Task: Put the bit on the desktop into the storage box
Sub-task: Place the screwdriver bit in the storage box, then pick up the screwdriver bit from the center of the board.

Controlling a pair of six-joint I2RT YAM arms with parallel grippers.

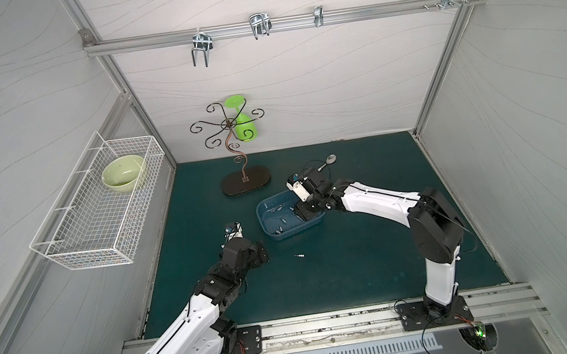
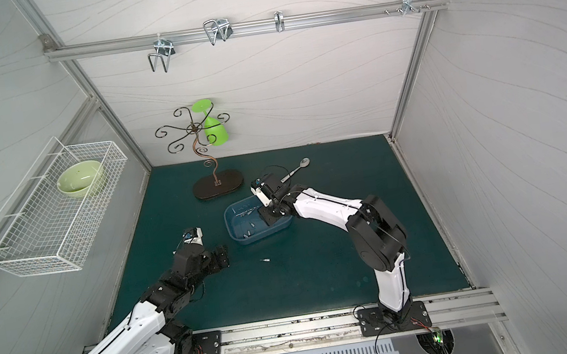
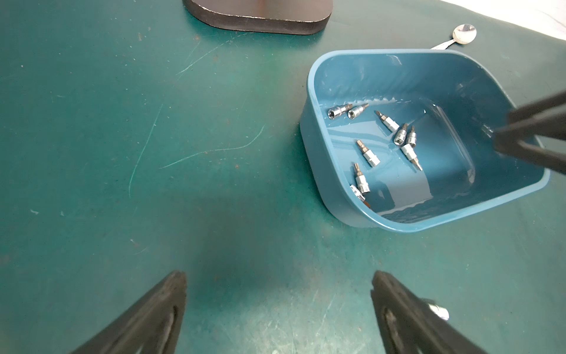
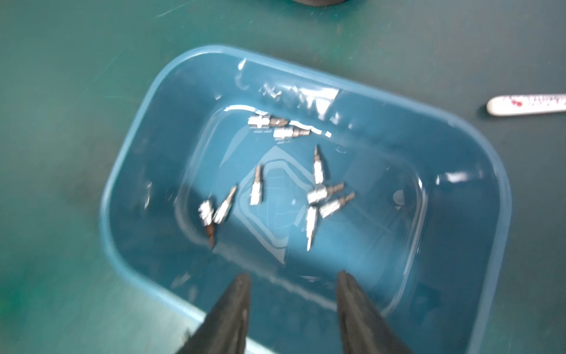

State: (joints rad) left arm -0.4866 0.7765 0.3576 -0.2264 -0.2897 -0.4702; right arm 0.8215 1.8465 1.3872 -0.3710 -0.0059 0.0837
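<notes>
Storage box sits mid-desktop, in front of the dark oval stand base, touching neither it nor the spoon behind it. Both top views show the same layout, box included. The right gripper hangs over the near end of the box, tips above the box floor, jaws apart with a clear gap and nothing between them; the right wrist view is motion-blurred. Nine small silver bits lie scattered flat on the box floor, some crossing each other near the middle, two side by side at one wall. One loose bit lies on the desktop outside the box, on the robot's side of it, apart from the box wall, between the two arms. The left gripper is low over bare desktop beside the box, jaws spread wide, empty; in the left wrist view the loose bit peeks out just behind one finger, outside the jaws; contact cannot be told. A white wire basket on the side wall holds a pale green bowl.
</notes>
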